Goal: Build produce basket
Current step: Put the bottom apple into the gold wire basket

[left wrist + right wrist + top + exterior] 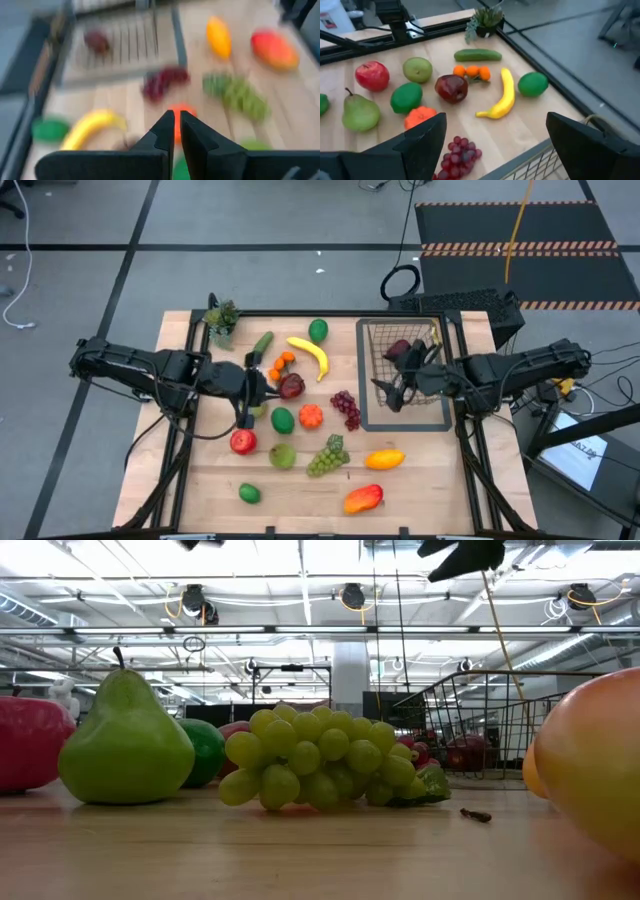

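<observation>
Right now the basket (405, 385) sits on the right part of the counter (200, 470), on a flat dark tray (365, 423), with one dark red fruit (397, 348) inside near its far end. Spread across the middle of the counter lies the rest of the produce: a yellow banana (311, 355), a green cucumber (262, 342), a lime (318, 330), small oranges (283, 364), a dark red apple (292, 386), purple grapes (346, 409), a ribbed orange fruit (311, 416), a green round fruit (282, 420), a bright red apple (243, 442), a pear (283, 455), green grapes (329, 456), an orange-yellow fruit (385, 459), a mango (363, 498) and another lime (249, 493). The right hand (392, 388) hangs over the basket, its fingers spread wide and holding nothing. The left hand (262, 386) hovers above the counter just beside the dark red apple and the small oranges, its fingers clenched together with nothing between them. A small potted plant (222, 318) stands at the far left corner.
</observation>
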